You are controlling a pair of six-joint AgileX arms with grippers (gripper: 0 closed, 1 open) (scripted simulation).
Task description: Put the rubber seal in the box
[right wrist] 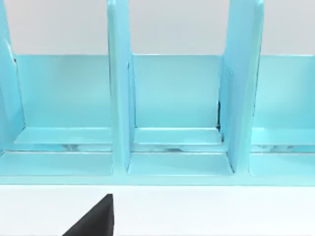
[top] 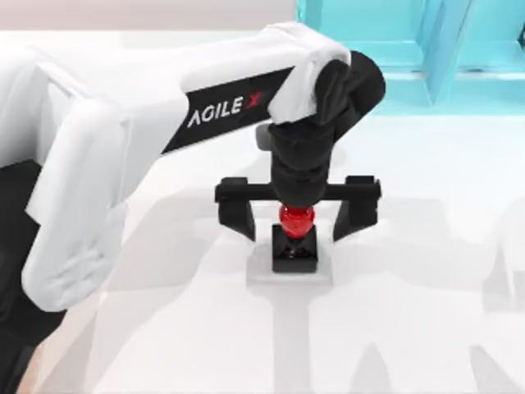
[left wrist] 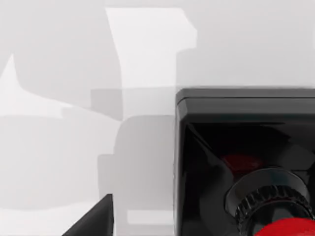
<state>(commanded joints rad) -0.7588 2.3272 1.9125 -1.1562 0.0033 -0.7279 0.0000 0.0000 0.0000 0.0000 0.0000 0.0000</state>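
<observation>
White table, turquoise shelf unit along its far edge. Left gripper hangs directly above the rubber seal near table centre, fingers spread wide either side, apparently not touching. Right wrist view faces the shelf compartments.

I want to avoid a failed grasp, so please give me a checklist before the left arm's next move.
1. Left hand open: ok, fingers spread wide.
2. Hand centred over the small red-knobbed, black-based rubber seal: ok in the top view.
3. Seal upright on the white table: ok.
4. Fingers low enough to close on the knob: cannot tell.
5. Wooden box located: cannot tell.
6. Turquoise shelf unit away from the hand: ok.
</observation>
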